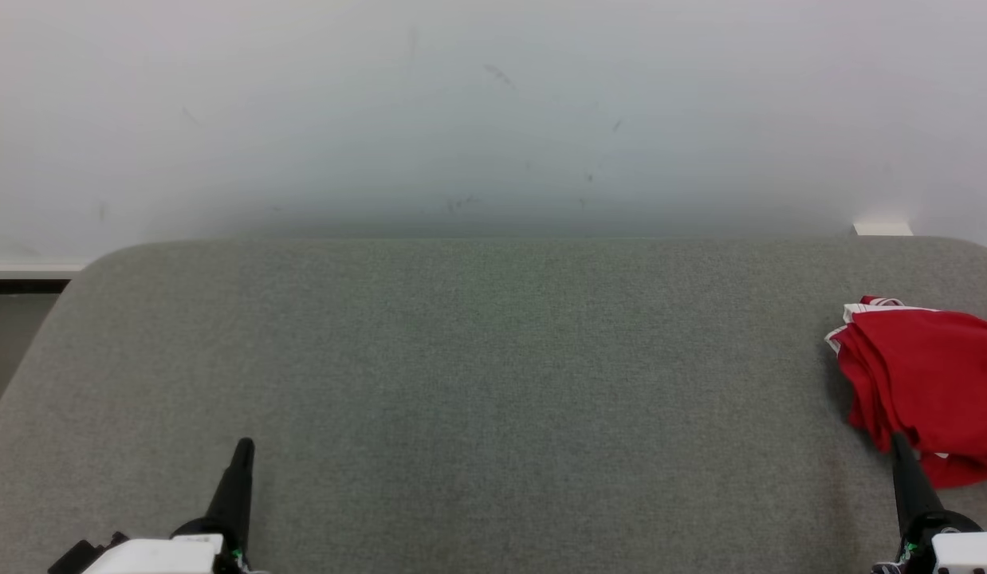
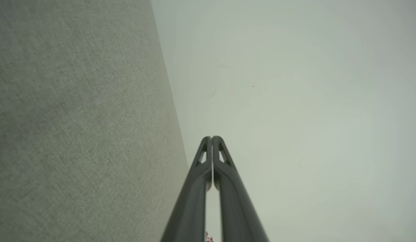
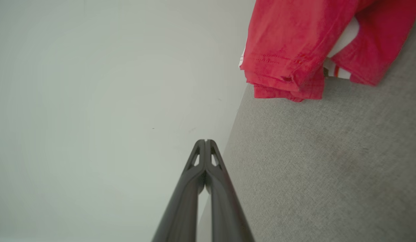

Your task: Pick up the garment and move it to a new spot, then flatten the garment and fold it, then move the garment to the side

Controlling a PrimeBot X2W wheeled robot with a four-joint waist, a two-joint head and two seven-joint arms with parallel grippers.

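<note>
Since the folded garment [image 1: 924, 383] is lying at the table's [image 1: 462, 359] right edge, apparently finished, the left end effector [image 1: 244, 446] and right end effector [image 1: 898, 441] are idling at its near edge, pinched together, empty.

a wide grey fabric-covered surface [image 1: 493, 383] with rounded far corners is seen. behind the surface's far edge a pale wall [image 1: 302, 104] is shown, marked with a few faint dark scuffs [image 1: 500, 76] above the middle of that edge. just past the surface's far right corner a small white block [image 1: 882, 229] is seen against the wall. beyond the surface's far left corner a pale ledge [image 1: 27, 269] is seen running along the wall, with a dark recess [image 1: 15, 335] under it, beside the surface's left edge. a soft shadow is cast on the wall just above the surface's far edge.
</note>
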